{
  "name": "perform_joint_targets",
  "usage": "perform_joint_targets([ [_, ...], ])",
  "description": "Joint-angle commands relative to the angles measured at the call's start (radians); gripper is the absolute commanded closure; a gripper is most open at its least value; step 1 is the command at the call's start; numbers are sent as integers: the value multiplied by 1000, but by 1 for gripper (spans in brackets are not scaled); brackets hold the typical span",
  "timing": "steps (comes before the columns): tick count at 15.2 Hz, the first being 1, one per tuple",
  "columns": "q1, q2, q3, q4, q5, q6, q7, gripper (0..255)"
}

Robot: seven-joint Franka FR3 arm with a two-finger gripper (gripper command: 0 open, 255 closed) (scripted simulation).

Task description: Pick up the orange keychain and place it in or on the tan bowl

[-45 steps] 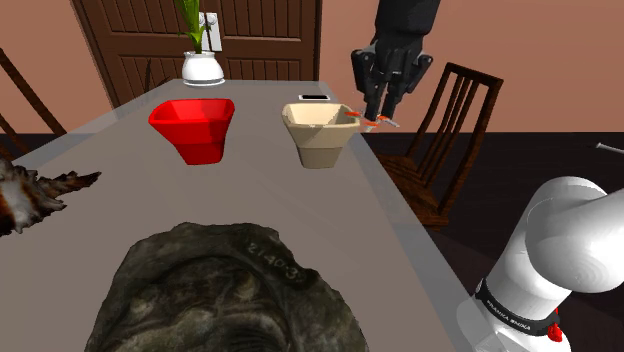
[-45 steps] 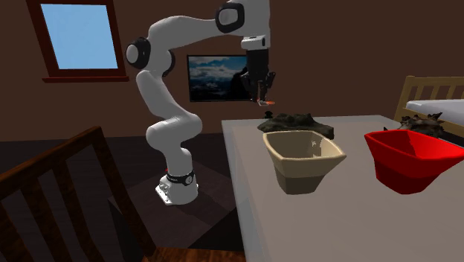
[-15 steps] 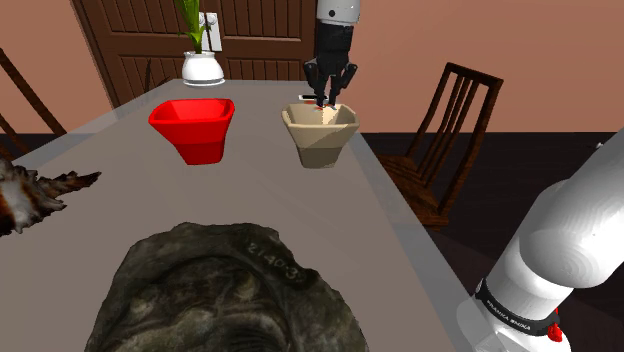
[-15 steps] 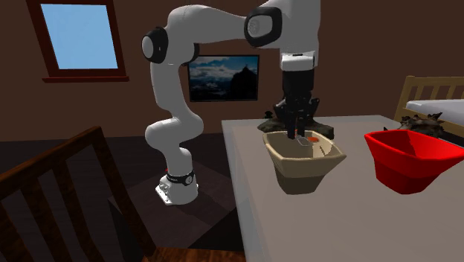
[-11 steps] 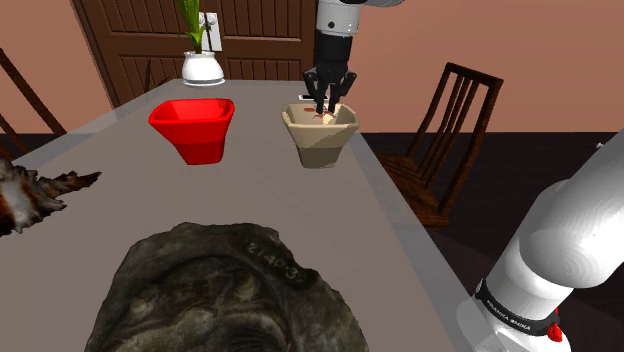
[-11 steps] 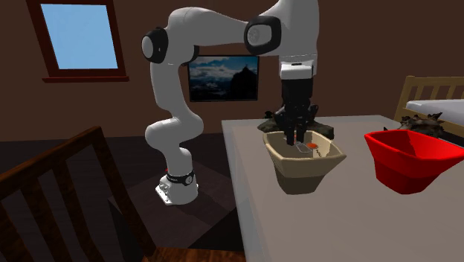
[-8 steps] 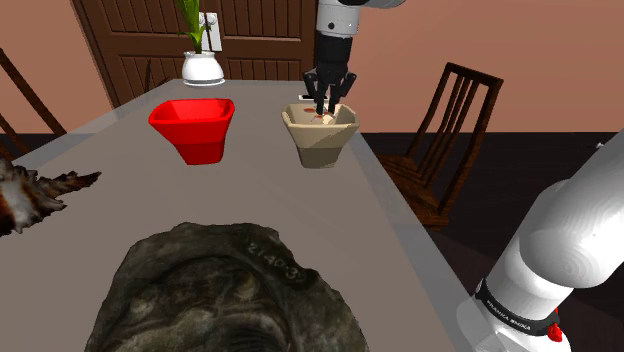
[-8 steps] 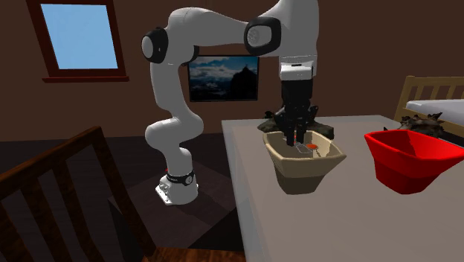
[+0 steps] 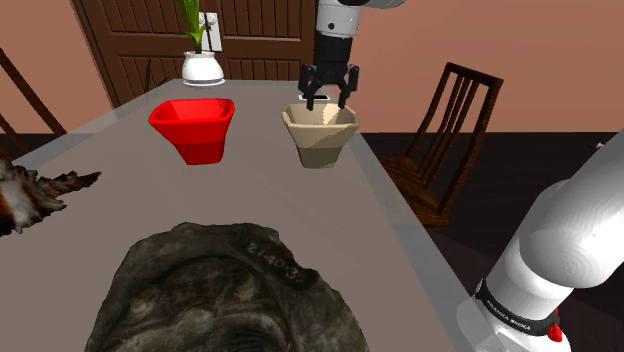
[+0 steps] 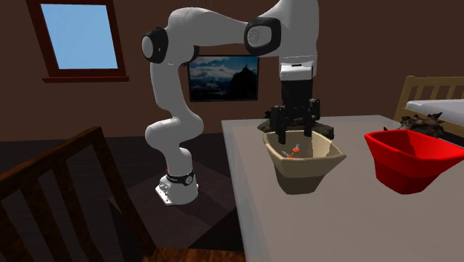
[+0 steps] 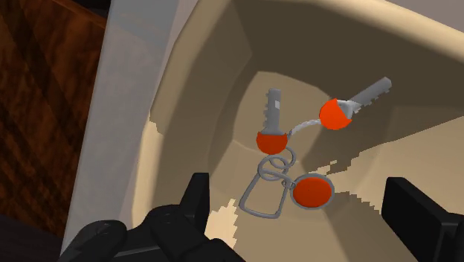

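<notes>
The orange keychain [image 11: 286, 160] lies loose on the bottom of the tan bowl [image 11: 201, 82]: two keys with orange heads, an orange round tag and grey rings. My black gripper [image 11: 297, 186] hangs straight above it, open, with the fingers spread wide and touching nothing. In the shoulder view the gripper [image 9: 327, 100] stands just over the far rim of the tan bowl [image 9: 320, 140]. In the second exterior view the open gripper [image 10: 295, 136] hovers at the rim of the bowl [image 10: 305, 173], and a bit of the orange keychain [image 10: 296, 152] shows inside.
A red bowl [image 9: 195, 125] stands beside the tan one on the grey table [image 9: 260, 200]. A white vase [image 9: 202, 68] with a green plant is at the far end. A big dark rock-like lump [image 9: 230, 295] lies near the front. A wooden chair [image 9: 450, 130] stands off the table's edge.
The fingers were shut on the keychain inside the bowl; now they stand apart and the keychain has dropped to the bowl's bottom. The hand has stayed at about the same height.
</notes>
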State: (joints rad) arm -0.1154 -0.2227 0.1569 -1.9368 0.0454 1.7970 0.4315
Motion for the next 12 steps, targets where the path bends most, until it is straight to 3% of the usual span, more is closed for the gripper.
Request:
perform_joint_targets([
  [1,0,0,0,0,0,0,0,0],
  [5,-2,8,-3,136,-2,-128,2,0],
  [12,-2,8,-3,136,-2,-128,2,0],
])
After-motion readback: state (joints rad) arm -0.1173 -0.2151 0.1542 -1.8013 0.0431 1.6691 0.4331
